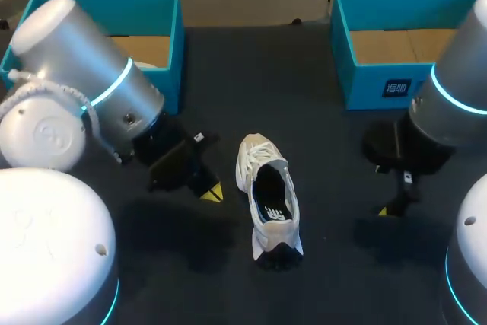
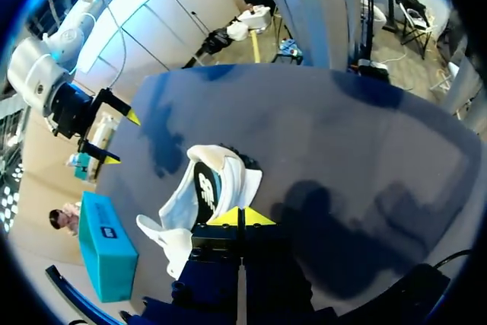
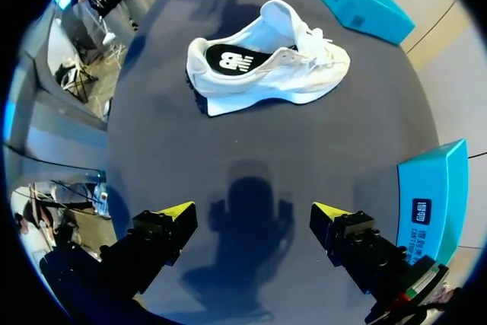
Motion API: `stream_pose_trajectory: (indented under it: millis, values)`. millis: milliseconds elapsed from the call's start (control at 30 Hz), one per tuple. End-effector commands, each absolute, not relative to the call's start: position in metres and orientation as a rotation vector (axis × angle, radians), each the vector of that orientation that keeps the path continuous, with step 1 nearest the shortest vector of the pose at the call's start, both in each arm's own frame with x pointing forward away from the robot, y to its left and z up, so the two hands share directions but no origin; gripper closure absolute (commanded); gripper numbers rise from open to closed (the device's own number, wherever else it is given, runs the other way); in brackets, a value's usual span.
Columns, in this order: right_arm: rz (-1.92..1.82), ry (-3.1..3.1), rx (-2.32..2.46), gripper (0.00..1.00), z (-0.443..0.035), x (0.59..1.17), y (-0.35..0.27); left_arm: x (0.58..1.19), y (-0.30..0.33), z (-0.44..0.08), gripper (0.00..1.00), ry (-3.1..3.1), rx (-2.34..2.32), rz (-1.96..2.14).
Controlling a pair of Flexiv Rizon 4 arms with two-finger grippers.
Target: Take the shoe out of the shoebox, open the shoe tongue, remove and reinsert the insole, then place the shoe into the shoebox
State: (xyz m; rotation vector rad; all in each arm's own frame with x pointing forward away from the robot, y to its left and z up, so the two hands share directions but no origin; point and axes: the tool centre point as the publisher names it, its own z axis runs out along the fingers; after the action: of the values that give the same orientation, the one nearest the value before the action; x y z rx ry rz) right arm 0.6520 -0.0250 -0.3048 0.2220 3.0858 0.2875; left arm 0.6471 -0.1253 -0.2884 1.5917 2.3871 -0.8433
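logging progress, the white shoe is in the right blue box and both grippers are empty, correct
No. The shoe sits on the table between the arms, outside the right blue box, as the head view shows. The left gripper and right gripper are indeed empty.

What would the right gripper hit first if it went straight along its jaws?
The right gripper would likely meet the bare table first, where its shadow falls. The white shoe lies farther ahead, seemingly off that line.
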Motion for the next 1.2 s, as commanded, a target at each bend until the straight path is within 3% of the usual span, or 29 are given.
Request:
stream_pose_trajectory:
  millis: [33, 267, 500, 900, 1200]
  values:
    - [0.311, 3.077, 0.219, 0.0, -0.306, 0.649, -0.028, 0.649, -0.128, -0.287, 1.0, 2.474, 1.692, -0.76]
    - [0.311, 3.077, 0.219, 0.0, -0.306, 0.649, -0.028, 0.649, -0.128, -0.287, 1.0, 2.474, 1.692, -0.76]
    - [0.311, 3.077, 0.219, 0.0, -0.306, 0.649, -0.028, 0.668, -0.132, -0.263, 1.0, 2.411, 2.041, -0.668]
    - [0.311, 3.077, 0.219, 0.0, -0.306, 0.649, -0.028, 0.66, -0.131, -0.245, 1.0, 2.321, 2.435, -0.187]
    - [0.311, 3.077, 0.219, 0.0, -0.306, 0.649, -0.028, 0.66, -0.131, -0.245, 1.0, 2.321, 2.435, -0.187]
